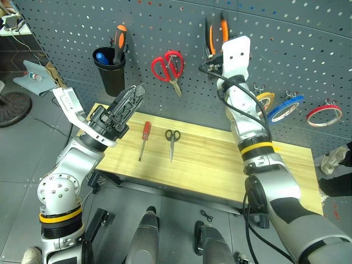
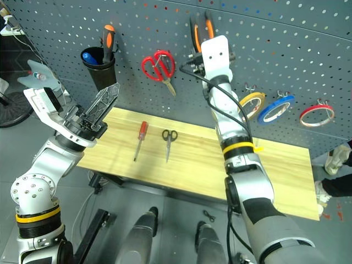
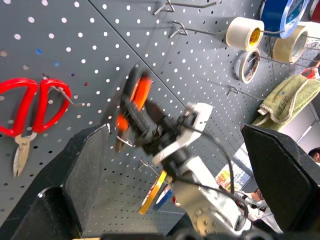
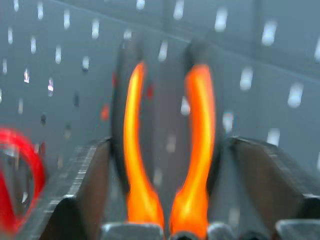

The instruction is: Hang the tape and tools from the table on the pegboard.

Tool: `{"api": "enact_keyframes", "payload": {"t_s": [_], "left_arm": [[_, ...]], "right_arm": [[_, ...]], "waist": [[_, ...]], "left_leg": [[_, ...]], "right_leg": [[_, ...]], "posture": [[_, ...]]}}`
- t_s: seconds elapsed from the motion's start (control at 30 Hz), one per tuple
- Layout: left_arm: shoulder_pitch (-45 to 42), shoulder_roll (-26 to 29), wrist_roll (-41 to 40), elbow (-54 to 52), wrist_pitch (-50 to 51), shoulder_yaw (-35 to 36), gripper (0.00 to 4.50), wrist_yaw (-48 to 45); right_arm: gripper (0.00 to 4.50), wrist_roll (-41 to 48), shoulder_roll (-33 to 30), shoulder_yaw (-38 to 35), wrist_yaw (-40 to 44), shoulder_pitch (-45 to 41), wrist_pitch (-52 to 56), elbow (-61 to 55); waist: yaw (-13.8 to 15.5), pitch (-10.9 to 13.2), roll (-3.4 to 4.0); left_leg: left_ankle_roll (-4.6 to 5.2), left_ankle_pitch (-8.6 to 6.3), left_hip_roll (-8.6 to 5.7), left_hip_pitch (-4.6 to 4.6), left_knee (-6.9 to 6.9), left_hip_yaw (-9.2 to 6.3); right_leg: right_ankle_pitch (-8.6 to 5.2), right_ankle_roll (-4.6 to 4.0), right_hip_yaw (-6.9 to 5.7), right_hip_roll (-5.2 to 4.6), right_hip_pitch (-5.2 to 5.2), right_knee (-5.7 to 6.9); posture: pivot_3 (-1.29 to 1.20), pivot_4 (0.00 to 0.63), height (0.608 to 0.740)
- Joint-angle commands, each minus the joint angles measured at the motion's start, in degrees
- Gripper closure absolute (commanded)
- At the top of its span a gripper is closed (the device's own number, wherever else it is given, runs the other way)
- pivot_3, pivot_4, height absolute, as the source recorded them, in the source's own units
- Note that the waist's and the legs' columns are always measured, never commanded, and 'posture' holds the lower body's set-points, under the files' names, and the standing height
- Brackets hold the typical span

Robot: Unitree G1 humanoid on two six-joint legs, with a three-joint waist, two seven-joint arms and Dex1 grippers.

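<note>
The orange-and-black pliers (image 1: 216,32) hang on the dark pegboard (image 1: 66,33). My right gripper (image 4: 167,144) is raised to them, open, its fingers standing to either side of the handles (image 4: 137,150). The yellow tape (image 1: 265,100) hangs on a hook to the right of that arm. On the table (image 1: 220,165) lie the red-handled screwdriver (image 1: 144,137) and the black-handled scissors (image 1: 172,141), side by side. My left gripper (image 1: 135,94) is open and empty, held above the table's left end and pointing up toward the board.
A blue tape ring (image 1: 286,107) and a red one (image 1: 324,114) hang right of the yellow tape. Red-handled scissors (image 1: 168,69) hang mid-board. A black cup (image 1: 110,71) on the board holds an orange-handled screwdriver. Bare hooks and other tape rolls (image 3: 245,32) sit higher on the board.
</note>
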Motion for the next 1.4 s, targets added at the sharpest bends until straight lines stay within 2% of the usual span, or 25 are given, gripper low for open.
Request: {"api": "enact_keyframes", "payload": {"t_s": [0.03, 0.3, 0.4, 0.5, 0.6, 0.63, 0.7, 0.9, 1.03, 1.1, 1.27, 1.4], "left_arm": [[-1.19, 0.29, -0.49, -0.63, 0.11, -0.48, 0.00, -0.91], [-0.54, 0.44, -0.43, -0.90, 0.39, -0.84, 0.00, -0.84], [2.67, 2.13, 1.01, -2.56, 1.74, -1.42, 0.00, -1.14], [7.16, 4.92, 6.89, -3.42, 2.00, -3.03, 0.00, -1.64], [10.27, 5.83, 14.44, -2.66, 1.25, -5.78, 0.00, 0.79], [10.59, 5.91, 18.56, -1.65, 1.17, -7.71, 0.00, 2.75], [10.65, 5.48, 25.00, -0.12, 0.88, -10.78, 0.00, 5.65], [7.34, -2.41, 39.39, 5.40, 1.15, -17.97, 0.00, 16.27], [1.51, -10.88, 47.42, 13.23, 1.92, -23.06, 0.00, 22.54], [-1.19, -13.68, 50.98, 17.02, 2.14, -23.04, 0.00, 25.63], [-7.62, -18.13, 56.23, 24.36, 2.06, -21.63, 0.00, 29.19], [-12.66, -19.99, 59.32, 27.09, 3.35, -21.60, 0.00, 29.62]], "right_arm": [[0.05, 1.12, -1.01, -2.15, -0.92, 1.26, 3.53, -4.76], [0.05, 1.56, -2.01, -1.95, 1.78, 4.98, 9.46, -12.46], [0.05, 5.70, -3.29, -0.64, 10.77, 9.30, 17.15, -21.80], [0.05, 13.10, -6.05, 1.77, 23.10, 14.00, 29.44, -33.55], [0.05, 19.34, -10.17, 1.39, 30.76, 17.26, 38.88, -43.26], [0.05, 22.06, -11.51, 0.78, 33.20, 18.27, 41.63, -46.05], [0.05, 25.97, -13.28, 0.00, 36.45, 19.85, 45.89, -49.66], [0.05, 34.01, -21.43, 1.08, 49.70, 25.85, 51.21, -55.00], [0.05, 33.23, -28.40, 2.79, 60.79, 29.15, 46.67, -51.95], [0.05, 33.15, -30.50, 3.50, 64.47, 29.82, 45.58, -50.80], [0.05, 34.64, -31.01, 3.17, 66.69, 28.14, 47.13, -50.06], [0.05, 36.50, -30.68, 1.60, 64.59, 25.94, 50.20, -51.65]], "waist": [[-0.13, 0.00, 0.00], [-0.33, 0.00, 0.00], [-0.31, 0.00, 0.00], [-0.35, 0.04, 0.06], [-0.36, 0.08, 0.13], [-0.33, 0.08, 0.14], [-0.17, 0.11, 0.19], [0.22, 0.12, 0.20], [0.58, 0.22, 0.32], [0.60, 0.36, 0.34], [-0.57, 1.33, 0.48], [-1.14, 3.59, 0.70]], "left_leg": [[0.02, 0.04, 0.00, 0.00, 0.00, 0.00], [0.36, 0.27, 0.04, 0.01, -0.09, -0.06], [0.36, 0.27, 0.04, -0.01, -0.09, -0.06], [0.36, 0.26, 0.06, 0.00, -0.17, -0.05], [0.33, 0.24, 0.11, 0.00, -0.35, -0.02], [0.26, 0.19, 0.11, 0.00, -0.41, 0.01], [0.06, 0.07, 0.13, 0.01, -0.47, 0.01], [0.06, 0.07, 0.21, -0.02, -0.28, 0.05], [0.06, 0.06, 0.23, -0.10, -0.10, 0.05], [0.05, 0.06, 0.25, -0.11, -0.01, 0.08], [0.23, 0.17, 0.30, -0.09, -0.02, 0.07], [0.37, 0.27, 0.30, -0.13, 0.01, -0.01]], "right_leg": [[0.03, 0.03, 0.00, 0.00, -0.01, 0.00], [0.17, 0.33, -0.10, 0.02, -0.09, 0.08], [0.13, 0.36, -0.10, 0.01, -0.07, 0.05], [0.00, 0.39, -0.10, 0.00, -0.06, 0.06], [-0.12, 0.19, -0.11, 0.01, -0.20, 0.08], [-0.32, -0.15, -0.11, 0.01, -0.22, 0.09], [-0.41, -0.12, -0.13, 0.01, -0.28, 0.17], [-0.67, 0.20, -0.29, -0.01, -0.08, 0.12], [-0.70, 0.29, -0.36, -0.01, -0.06, 0.15], [-0.73, 0.35, -0.40, -0.01, 0.00, 0.14], [-0.73, 0.37, -0.38, 0.01, -0.10, 0.27], [-0.77, 0.35, -0.40, 0.04, -0.16, 0.46]], "posture": [[0.29, 0.251, 0.740], [0.28, 0.254, 0.740], [0.28, 0.259, 0.740], [0.28, 0.271, 0.740], [0.27, 0.279, 0.740], [0.27, 0.283, 0.740], [0.27, 0.287, 0.740], [0.24, 0.295, 0.740], [0.20, 0.317, 0.740], [0.18, 0.345, 0.740], [0.14, 0.398, 0.740], [0.11, 0.458, 0.740]]}}
